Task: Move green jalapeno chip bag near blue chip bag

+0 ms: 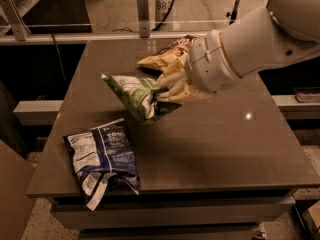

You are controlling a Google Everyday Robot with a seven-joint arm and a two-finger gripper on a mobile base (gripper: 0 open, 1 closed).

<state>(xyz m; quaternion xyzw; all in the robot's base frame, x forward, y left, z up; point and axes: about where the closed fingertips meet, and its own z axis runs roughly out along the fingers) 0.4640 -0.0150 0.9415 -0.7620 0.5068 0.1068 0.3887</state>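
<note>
The green jalapeno chip bag (136,96) hangs in the air above the middle of the dark table (210,144), tilted, its corner pointing left. My gripper (167,90) is shut on the bag's right end, its fingers pale against the green. The white arm reaches in from the upper right. The blue chip bag (101,157) lies flat near the table's front left corner, white label up, its torn edge hanging over the front edge. The green bag is up and to the right of the blue one, apart from it.
A yellow and brown chip bag (167,54) lies on the back of the table, partly behind my wrist. A rail with metal posts (143,14) runs behind the table. Lower ledges flank the table on both sides.
</note>
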